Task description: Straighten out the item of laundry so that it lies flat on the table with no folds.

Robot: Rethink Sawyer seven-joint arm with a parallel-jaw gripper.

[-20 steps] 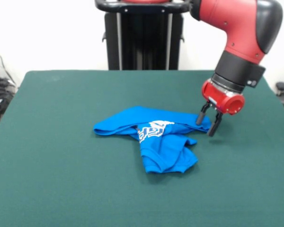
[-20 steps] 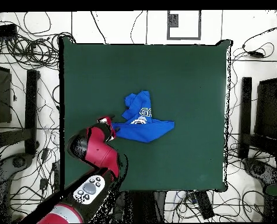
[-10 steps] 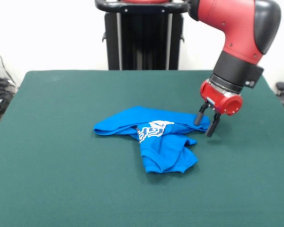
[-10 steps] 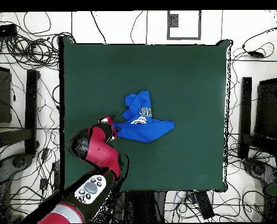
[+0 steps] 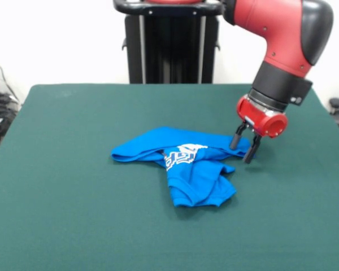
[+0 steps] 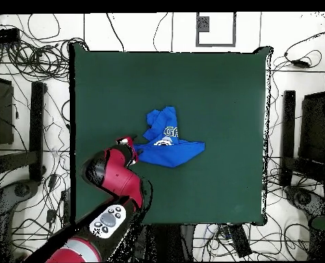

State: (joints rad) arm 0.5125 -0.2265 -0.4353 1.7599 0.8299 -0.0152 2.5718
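Observation:
The bright blue garment (image 5: 181, 161) with white lettering lies crumpled and folded near the middle of the dark green table (image 5: 73, 197). One part stretches left, another bunches toward the near side. My gripper (image 5: 242, 148) is open, its two black fingers straddling the garment's right end, close to the table. In the overhead view the garment (image 6: 166, 142) lies at the table's (image 6: 219, 89) centre and the gripper (image 6: 133, 148) is at its left tip, mostly hidden under the red arm.
The black pedestal (image 5: 169, 42) stands behind the table's far edge. Cables and stands (image 6: 28, 137) surround the table on the floor in the overhead view.
The gripper has shifted slightly left toward the garment's right end. The garment has not moved.

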